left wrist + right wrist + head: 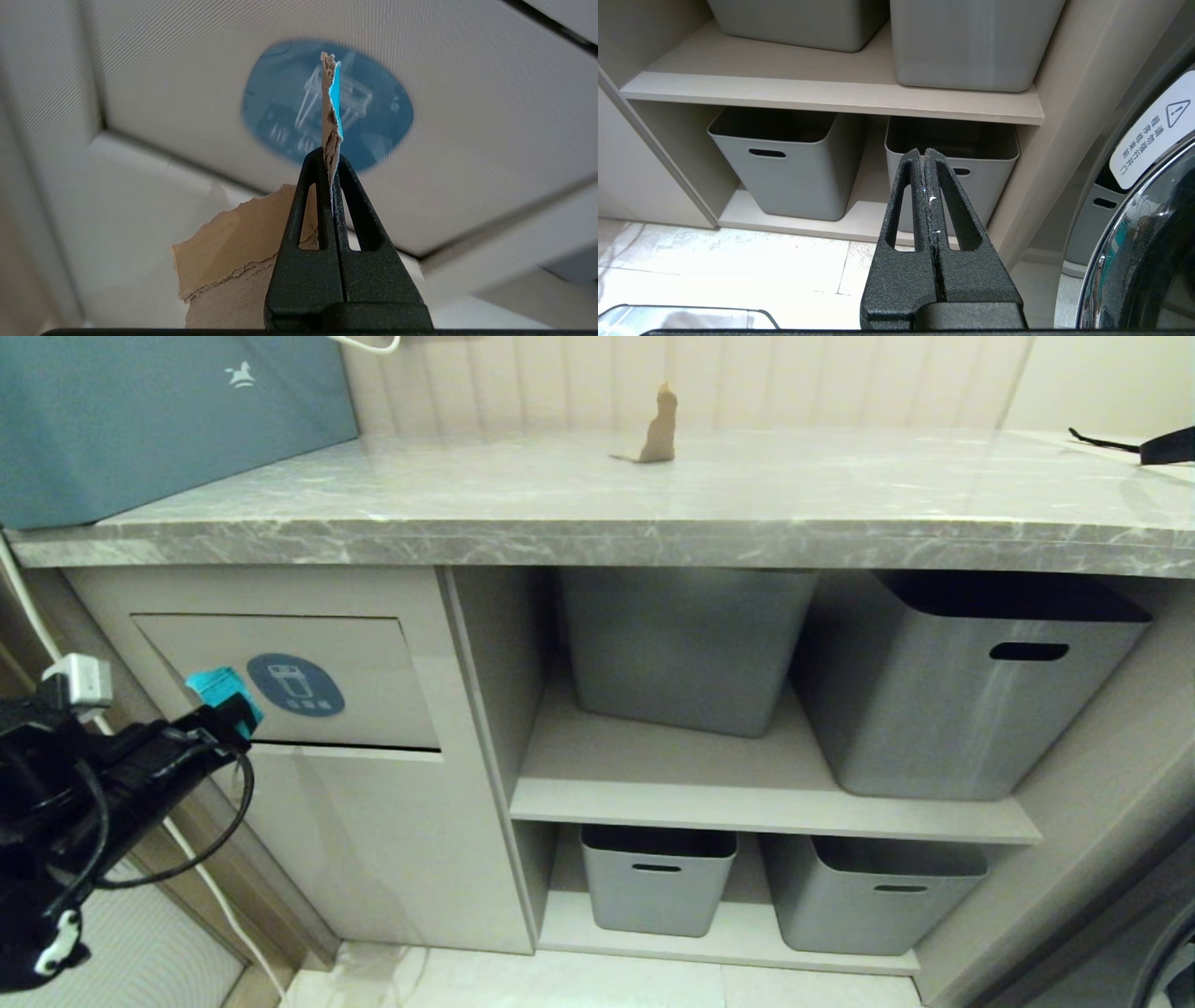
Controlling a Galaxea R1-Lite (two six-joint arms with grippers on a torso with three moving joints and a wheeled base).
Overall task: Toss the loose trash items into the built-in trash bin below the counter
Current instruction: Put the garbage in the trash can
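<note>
The teal scrap (217, 685), teal on one face and torn tan card on the other, is pinched between the pressed-together jaws of the left gripper (227, 711), and in the left wrist view it (331, 112) is seen edge-on, standing up from the fingertips. It is held just in front of the flap (355, 653) of the trash bin (373, 821), beside the blue oval sticker (296, 684) with the white bin icon; whether the scrap touches the flap cannot be told. The flap is set in the beige cabinet front at the left, directly below the counter (653, 537). The tan cardboard piece (659, 427) is left standing upright far back on the counter, near the middle, close to the wall. A teal box (168, 420) is seen at the counter's left end and a black strapped bag (1158, 446) at its far right. To the right of the bin, grey plastic boxes (962, 681) are stored on two open shelves. The right gripper (927, 158) is parked low at the right before the lower shelf, with its jaws pressed together on nothing.
</note>
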